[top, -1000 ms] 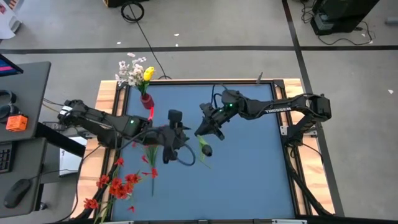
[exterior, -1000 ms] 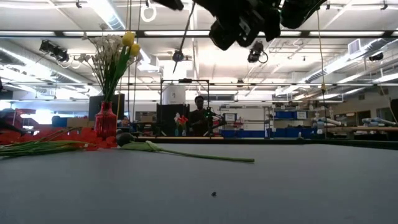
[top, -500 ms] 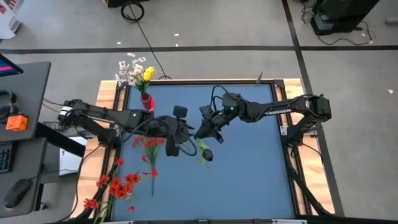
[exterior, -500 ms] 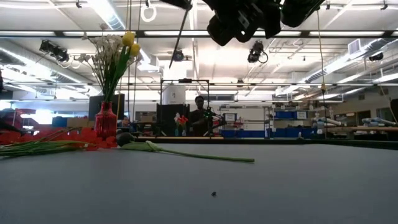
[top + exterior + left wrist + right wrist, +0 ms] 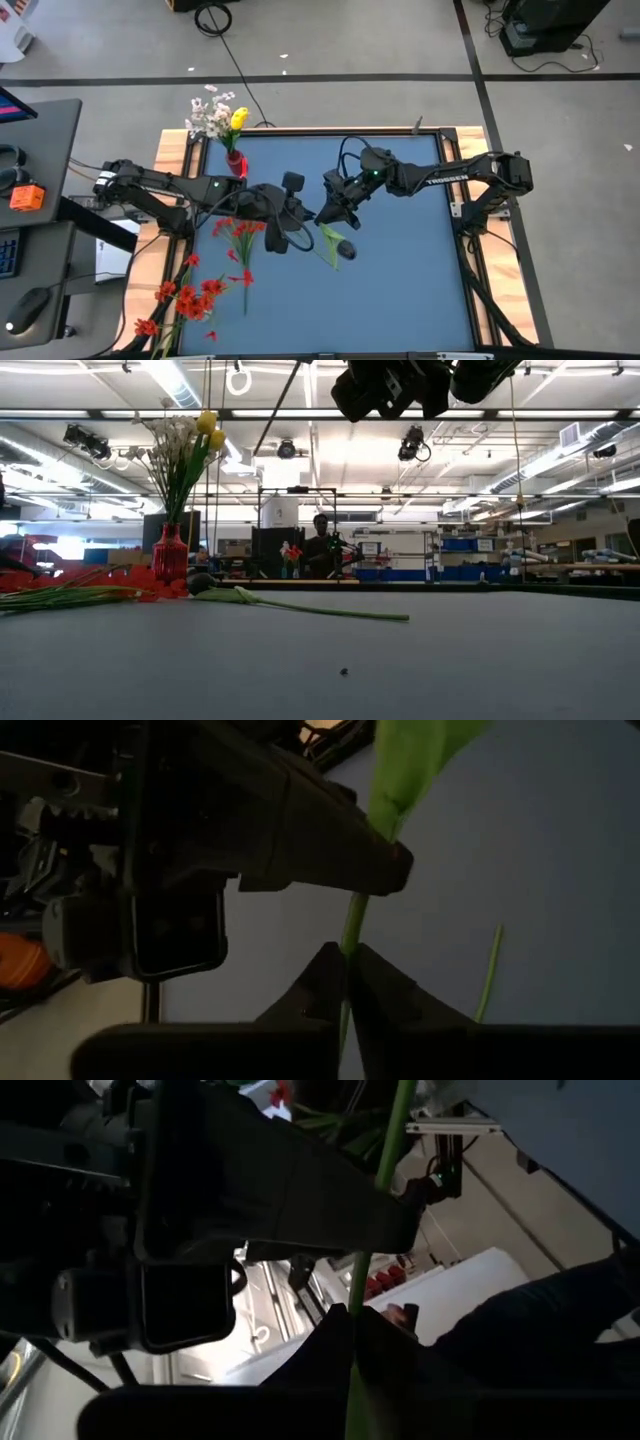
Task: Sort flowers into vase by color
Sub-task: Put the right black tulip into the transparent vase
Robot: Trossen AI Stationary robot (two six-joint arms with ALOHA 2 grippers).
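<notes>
I had both grippers pinched on one thin green stem (image 5: 352, 925) at mid-table. Left gripper (image 5: 345, 982): dark wedge-shaped fingers closed tight on it, w/ barely a sliver between the tips. Right gripper (image 5: 352, 1342): likewise clamped on the stem, matte black fingers meeting around it. In the high view the left gripper (image 5: 300, 212) and right gripper (image 5: 322, 213) sat just beside each other, tip to tip, w/ the stem's leaf and dark bud (image 5: 345, 250) hanging just near of them over the blue mat (image 5: 400, 280).

The low view showed only the dark arm bodies at the top edge; no grip detail there. It did show the glossy red vase (image 5: 169, 555), narrow-necked, standing upright at far left w/ two yellow tulips (image 5: 206, 422) and white blossoms (image 5: 175, 435) in it, stems much taller than the vase. Another green stem (image 5: 320, 610) lay flat on the mat, red sprays (image 5: 120, 582) left of it.

High view added what the low one couldn't: more red sprays (image 5: 190, 295) spread at the near-left corner, partly over the wooden table rim (image 5: 165, 200). A person (image 5: 320, 545) sat far back in the room.
</notes>
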